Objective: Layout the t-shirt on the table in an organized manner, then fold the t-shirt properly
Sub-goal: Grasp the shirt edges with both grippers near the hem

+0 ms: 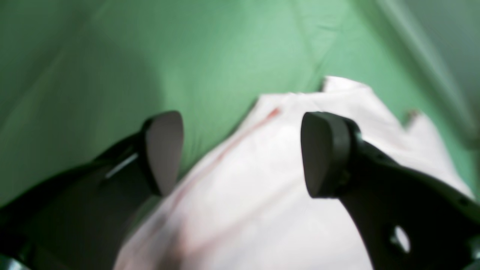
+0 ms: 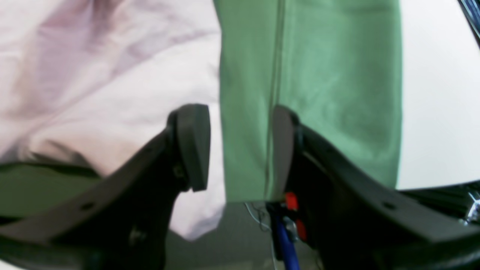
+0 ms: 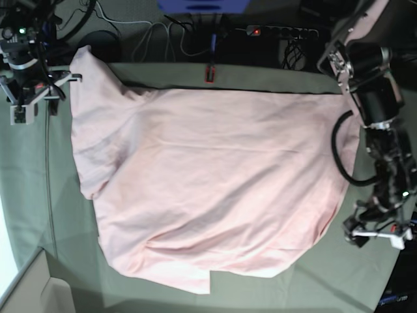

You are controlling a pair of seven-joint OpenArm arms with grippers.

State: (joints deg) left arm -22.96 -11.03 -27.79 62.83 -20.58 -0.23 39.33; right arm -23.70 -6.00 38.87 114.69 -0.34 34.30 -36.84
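With both tools, left and right, open and empty, grip the t-shirt edges evenly and spread it flat on the surface.

The big soft cotton t-shirt is pale pink all over, with no print showing. The wide flat cloth-covered worktop is dull grey-green, brighter green up close. A small red clamp sits at its far edge. Both claws, left claw and right claw, are black
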